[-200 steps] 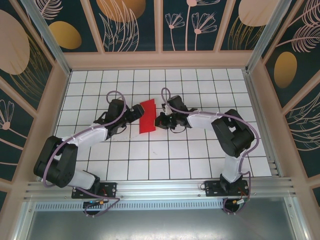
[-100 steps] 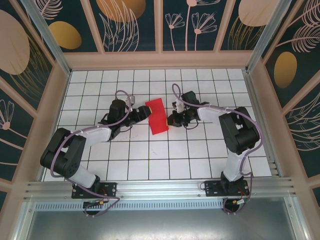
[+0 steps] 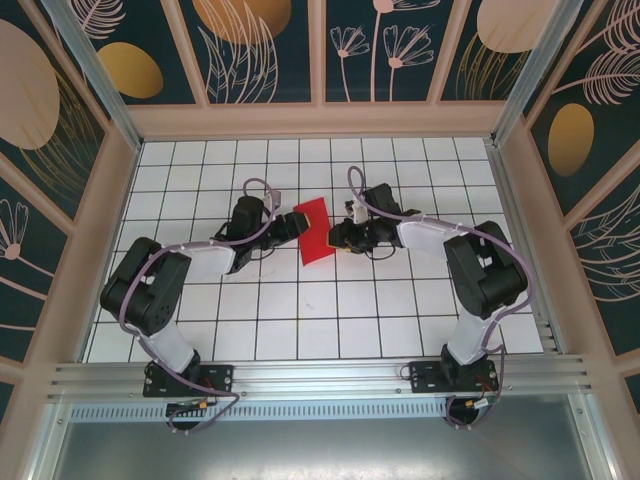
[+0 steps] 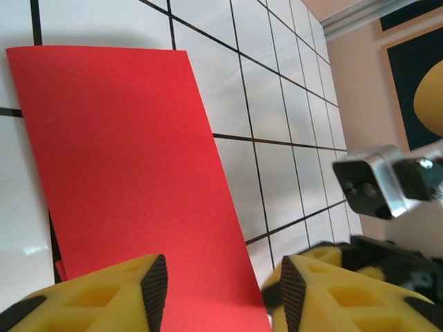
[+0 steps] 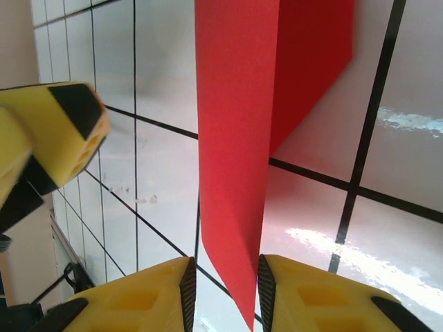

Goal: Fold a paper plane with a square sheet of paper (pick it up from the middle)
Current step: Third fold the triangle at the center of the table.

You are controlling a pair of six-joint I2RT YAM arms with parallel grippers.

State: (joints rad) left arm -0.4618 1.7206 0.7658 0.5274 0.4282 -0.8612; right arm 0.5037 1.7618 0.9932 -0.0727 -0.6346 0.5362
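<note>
Top external view, centre of frame: the folded red paper (image 3: 314, 232) has slid rightward. At its left edge the left gripper (image 3: 289, 229) is half open; at its right edge the right gripper (image 3: 337, 237) is narrowly parted. Creasing seems underway.

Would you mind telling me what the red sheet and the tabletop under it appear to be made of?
The red sheet looks like thin matte paper: even colour, no glare, one sharp crease. The tabletop looks hard and glossy, white with black grid lines and bright reflections; real tile or printed panel, I cannot tell.
</note>
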